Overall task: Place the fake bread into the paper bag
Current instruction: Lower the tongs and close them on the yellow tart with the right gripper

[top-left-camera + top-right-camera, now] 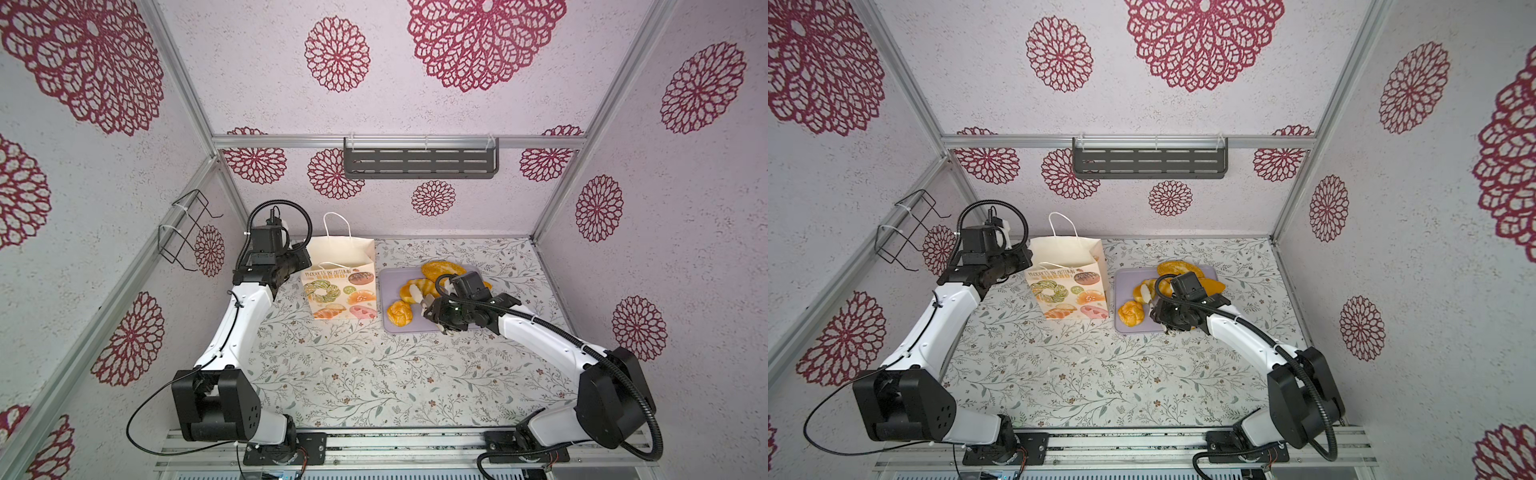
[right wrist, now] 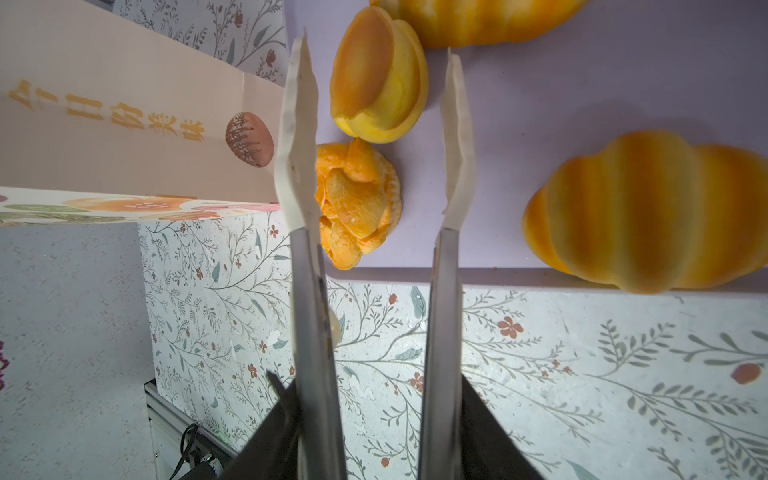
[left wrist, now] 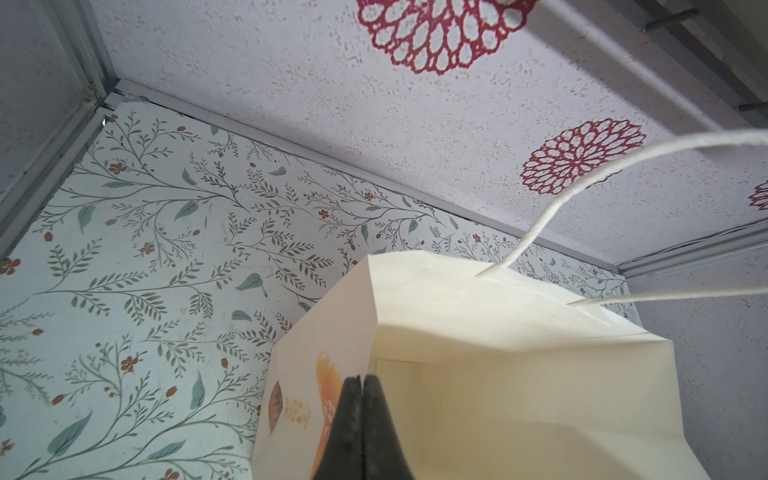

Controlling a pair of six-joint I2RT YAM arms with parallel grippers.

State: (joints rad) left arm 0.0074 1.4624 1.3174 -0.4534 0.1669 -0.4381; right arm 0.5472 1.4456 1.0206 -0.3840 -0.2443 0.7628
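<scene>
The paper bag (image 1: 340, 291) (image 1: 1069, 291) stands upright and open at the back left of the table. My left gripper (image 3: 361, 380) (image 1: 306, 261) is shut on the rim of its left side wall (image 3: 324, 332). Several pieces of fake bread lie on a lilac tray (image 1: 392, 278) (image 2: 582, 104): a knotted bun (image 1: 400, 312) (image 2: 357, 203), a shell-shaped bun (image 1: 413, 289) (image 2: 378, 83) and ribbed loaves (image 1: 440, 269) (image 2: 648, 216). My right gripper (image 2: 368, 374) (image 1: 440, 313) grips metal tongs (image 2: 444, 311). Their white tips (image 2: 455, 124) stand apart on either side of the shell-shaped bun, touching nothing.
A black slotted shelf (image 1: 419, 162) hangs on the back wall. A wire rack (image 1: 187, 228) is fixed to the left wall. The bag stands just left of the tray's edge. The enclosure walls close in the table on three sides.
</scene>
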